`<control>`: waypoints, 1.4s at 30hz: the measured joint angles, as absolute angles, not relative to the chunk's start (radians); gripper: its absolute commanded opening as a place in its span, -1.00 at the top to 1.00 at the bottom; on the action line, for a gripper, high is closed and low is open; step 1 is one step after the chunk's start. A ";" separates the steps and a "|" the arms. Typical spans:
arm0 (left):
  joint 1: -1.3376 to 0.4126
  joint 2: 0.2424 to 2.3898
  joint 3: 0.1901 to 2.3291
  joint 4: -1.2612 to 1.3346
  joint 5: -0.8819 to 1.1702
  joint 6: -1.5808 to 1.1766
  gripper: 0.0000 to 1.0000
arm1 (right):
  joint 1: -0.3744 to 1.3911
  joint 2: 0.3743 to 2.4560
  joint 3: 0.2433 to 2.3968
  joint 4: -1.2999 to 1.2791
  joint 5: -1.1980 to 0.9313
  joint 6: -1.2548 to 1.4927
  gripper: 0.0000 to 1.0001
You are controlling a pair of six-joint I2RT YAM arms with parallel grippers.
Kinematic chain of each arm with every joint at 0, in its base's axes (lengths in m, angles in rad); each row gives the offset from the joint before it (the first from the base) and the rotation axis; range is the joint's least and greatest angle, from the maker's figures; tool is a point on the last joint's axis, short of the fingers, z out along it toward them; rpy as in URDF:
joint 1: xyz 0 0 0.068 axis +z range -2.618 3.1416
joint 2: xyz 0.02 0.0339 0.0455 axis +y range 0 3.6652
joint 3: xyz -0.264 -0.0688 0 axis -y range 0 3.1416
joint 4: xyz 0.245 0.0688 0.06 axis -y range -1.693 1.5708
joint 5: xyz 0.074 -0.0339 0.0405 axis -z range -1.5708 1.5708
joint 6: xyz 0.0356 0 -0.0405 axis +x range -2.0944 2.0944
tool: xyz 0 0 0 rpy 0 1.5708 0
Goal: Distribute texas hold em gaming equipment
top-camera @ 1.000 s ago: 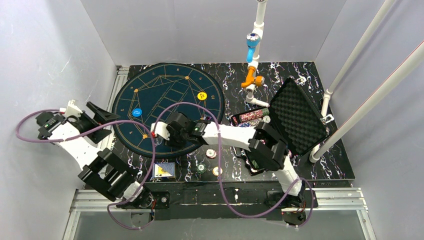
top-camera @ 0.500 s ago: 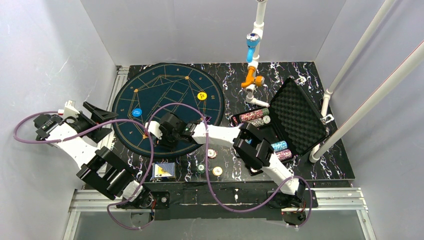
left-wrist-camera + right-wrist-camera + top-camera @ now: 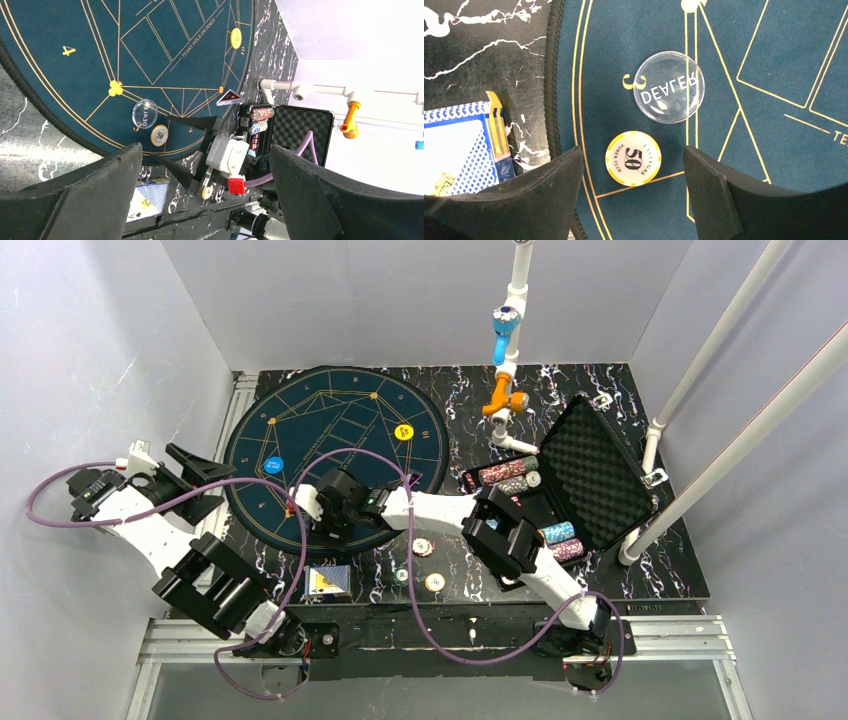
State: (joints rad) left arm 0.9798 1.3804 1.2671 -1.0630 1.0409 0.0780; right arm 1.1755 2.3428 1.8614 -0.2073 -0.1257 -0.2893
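Note:
A yellow-edged "50" chip (image 3: 633, 158) lies flat on the round blue poker mat (image 3: 774, 65), just below the clear dealer button (image 3: 669, 93). My right gripper (image 3: 633, 152) hovers over it, open, with a finger on each side and a gap to both. The same chip (image 3: 159, 135) and the dealer button (image 3: 144, 114) show in the left wrist view. A yellow chip (image 3: 404, 431) and a blue disc (image 3: 275, 464) also lie on the mat (image 3: 340, 410). My left gripper (image 3: 228, 487) is wide open and empty at the mat's left edge.
A blue-backed card deck (image 3: 328, 582) lies off the mat's near edge. Three loose chips (image 3: 423, 547) sit on the marbled table to its right. The open foam-lined case (image 3: 600, 455) at the right holds chip rows (image 3: 508, 475). White pipes (image 3: 700, 360) stand at the back right.
My right arm has reached further left over the mat's near edge. Its gripper has opened, and the 50 chip now lies free on the mat. The left arm has barely moved.

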 measured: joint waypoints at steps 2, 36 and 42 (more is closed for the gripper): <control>0.979 1.380 1.267 -1.063 1.041 0.080 -0.97 | 1.176 2.342 1.863 -0.207 -0.123 -0.284 -0.75; -0.374 1.380 1.267 -0.958 0.448 0.322 -0.59 | 0.641 1.264 0.968 -0.597 -0.231 -0.419 -0.96; -0.646 1.391 1.166 -0.852 0.368 0.337 -0.39 | 0.463 1.200 0.888 -0.569 -0.210 -0.403 -0.93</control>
State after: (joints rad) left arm -0.6456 1.3907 1.1660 -0.8516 0.3683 0.3374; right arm 0.4625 1.2003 0.8883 -0.5694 -0.2104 -0.4034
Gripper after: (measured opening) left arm 0.720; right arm 0.971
